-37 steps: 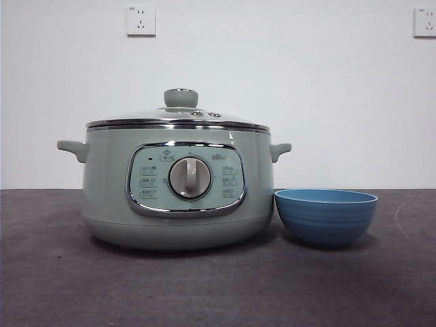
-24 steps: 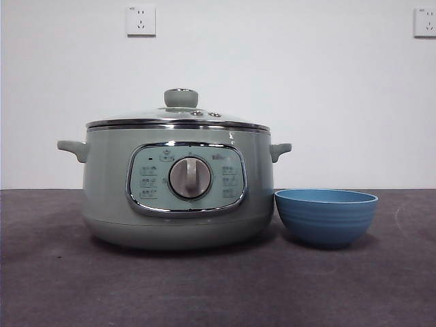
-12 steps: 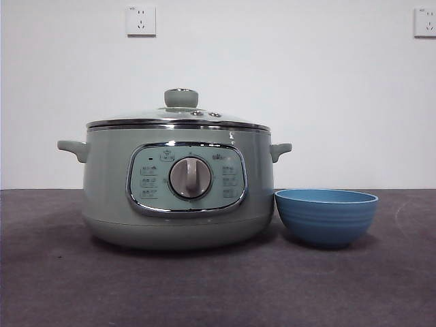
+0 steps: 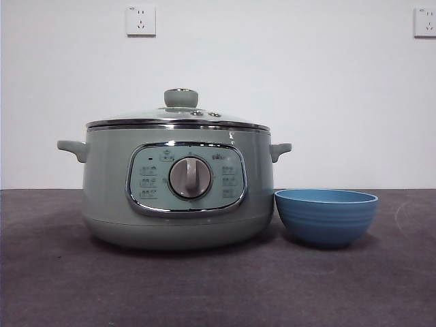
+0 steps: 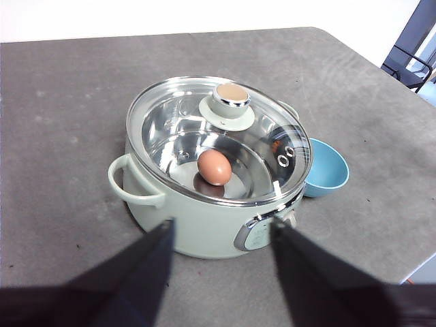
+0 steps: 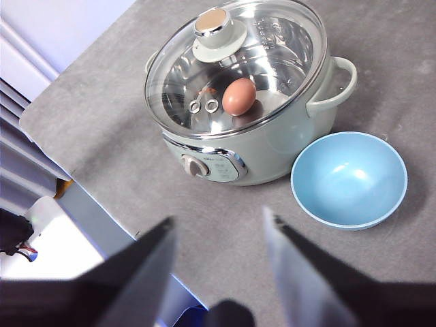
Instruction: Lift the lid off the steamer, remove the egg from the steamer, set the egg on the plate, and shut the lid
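Lid (image 4: 178, 116) seated on steamer (image 4: 177, 187), egg (image 5: 214, 166) inside, plate (image 4: 325, 216) just beside, left gripper (image 5: 219, 235) and right gripper (image 6: 218, 228) both spread, holding nothing, well clear.

Grey table (image 4: 204, 286) fills the lower frame, white wall (image 4: 306, 102) behind it, one socket (image 4: 141, 20) upper left and another socket (image 4: 425, 22) at the upper right edge.

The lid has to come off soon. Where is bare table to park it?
Bare table lies on the steamer's side away from the plate, and in front of both. It is crowded only where the plate sits close beside the steamer. The lid is still on.
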Controlling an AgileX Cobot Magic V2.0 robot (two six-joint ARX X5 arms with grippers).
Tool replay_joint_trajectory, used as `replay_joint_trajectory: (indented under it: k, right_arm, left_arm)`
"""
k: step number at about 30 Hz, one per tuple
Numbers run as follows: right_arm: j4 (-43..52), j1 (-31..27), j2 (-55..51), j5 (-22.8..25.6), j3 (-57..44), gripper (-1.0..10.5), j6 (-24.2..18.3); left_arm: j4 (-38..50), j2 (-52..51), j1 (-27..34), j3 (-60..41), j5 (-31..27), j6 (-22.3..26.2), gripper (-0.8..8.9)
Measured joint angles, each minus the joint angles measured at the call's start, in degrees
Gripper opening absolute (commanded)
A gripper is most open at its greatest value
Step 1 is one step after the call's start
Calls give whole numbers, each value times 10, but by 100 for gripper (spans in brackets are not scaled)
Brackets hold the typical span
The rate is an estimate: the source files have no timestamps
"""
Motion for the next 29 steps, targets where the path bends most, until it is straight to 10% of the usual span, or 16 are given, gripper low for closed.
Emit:
replay_joint_trajectory:
  k: [17, 29]
  right_arm:
    - [4, 0, 8, 0, 0, 596, 2]
    - [3, 0, 9, 1, 0, 596, 2]
  left_arm:
    - [86, 185, -96, 112, -3, -1, 535]
    - [264, 395, -231, 157, -134, 16, 535]
